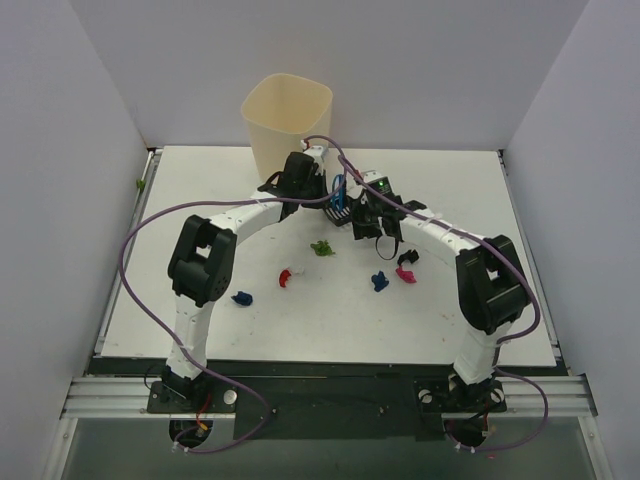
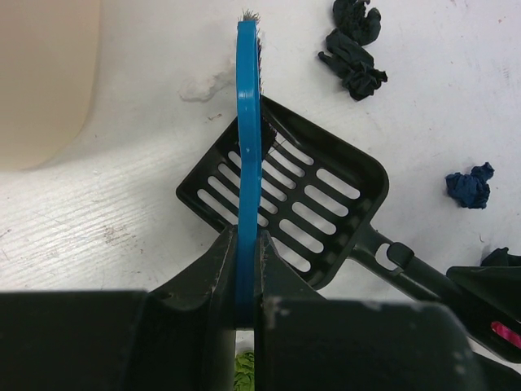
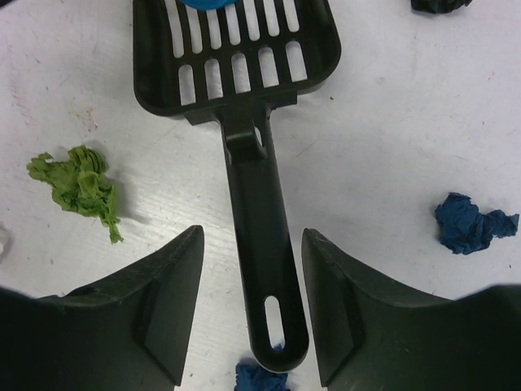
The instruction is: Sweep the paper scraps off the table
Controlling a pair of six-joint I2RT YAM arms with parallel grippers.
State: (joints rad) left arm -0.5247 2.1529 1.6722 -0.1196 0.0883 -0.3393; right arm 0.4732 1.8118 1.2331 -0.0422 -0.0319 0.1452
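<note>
My left gripper (image 2: 247, 236) is shut on the blue brush (image 2: 248, 138), which stands on edge above the black slotted scoop (image 2: 303, 204). The scoop lies flat on the white table (image 1: 450, 180). My right gripper (image 3: 252, 236) is open, one jaw on each side of the scoop's handle (image 3: 259, 244), with a gap on both sides. Paper scraps lie around: green (image 3: 77, 186), blue (image 3: 472, 224), another blue one (image 3: 260, 379) at the handle's end, and black ones (image 2: 354, 49). From above I see the green scrap (image 1: 321, 248), plus red (image 1: 286, 277), blue (image 1: 242, 298) and magenta (image 1: 406, 274) ones.
A cream plastic bin (image 1: 285, 115) stands at the back of the table, just behind my left gripper (image 1: 328, 188); its wall (image 2: 41, 81) fills the left wrist view's upper left. Pale panels wall the table on three sides. Both arms meet mid-table near my right gripper (image 1: 368, 212).
</note>
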